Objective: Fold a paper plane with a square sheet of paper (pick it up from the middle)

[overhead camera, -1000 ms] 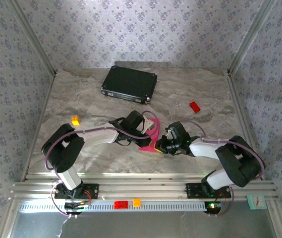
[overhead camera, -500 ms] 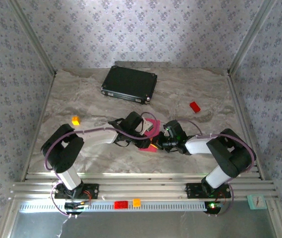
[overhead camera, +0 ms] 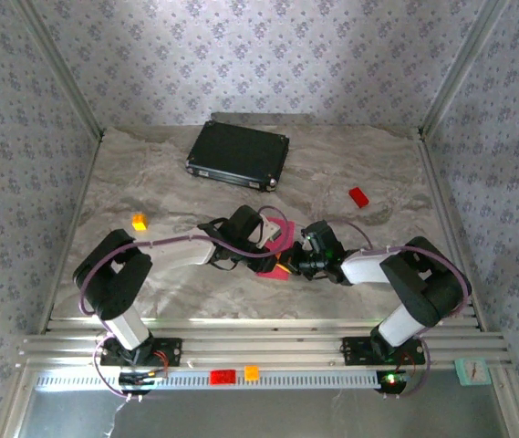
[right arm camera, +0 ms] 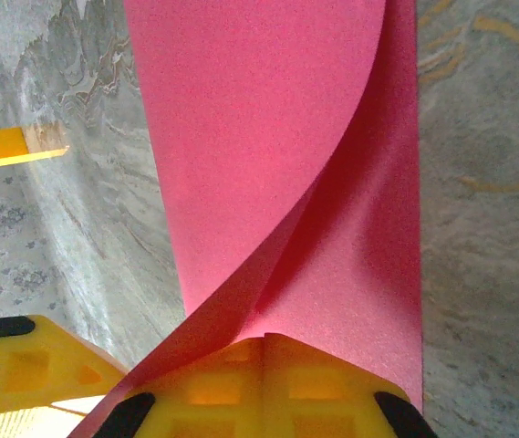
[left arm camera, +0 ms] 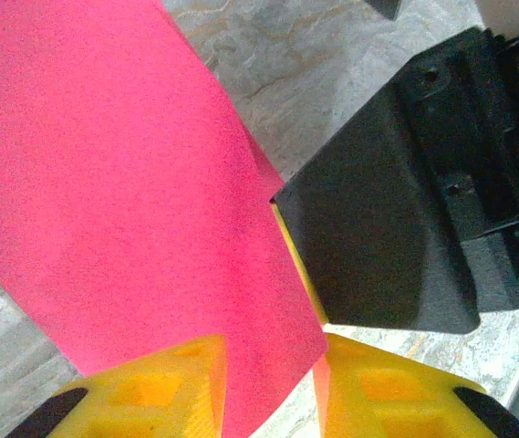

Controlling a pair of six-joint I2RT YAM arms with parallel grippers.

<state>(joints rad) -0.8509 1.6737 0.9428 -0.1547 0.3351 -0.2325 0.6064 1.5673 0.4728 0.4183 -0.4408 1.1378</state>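
Note:
The square sheet of paper is magenta-pink and sits at table centre between both grippers. My right gripper is shut on its near edge. In the right wrist view the sheet curls upward from the closed yellow fingertips, one layer bending over the other. My left gripper faces it from the left. In the left wrist view its yellow fingers stand apart, with a corner of the sheet hanging between them and marble showing beside the right finger. The right gripper's black body is close behind the paper.
A black case lies at the back of the marble table. A small red block lies to the right, a tiny orange cube to the left. The cube also appears far off in the right wrist view.
My right gripper has moved left, close up to the left gripper, and its arm has bent more. The paper is now curled over between them. The last half second shows almost no movement.

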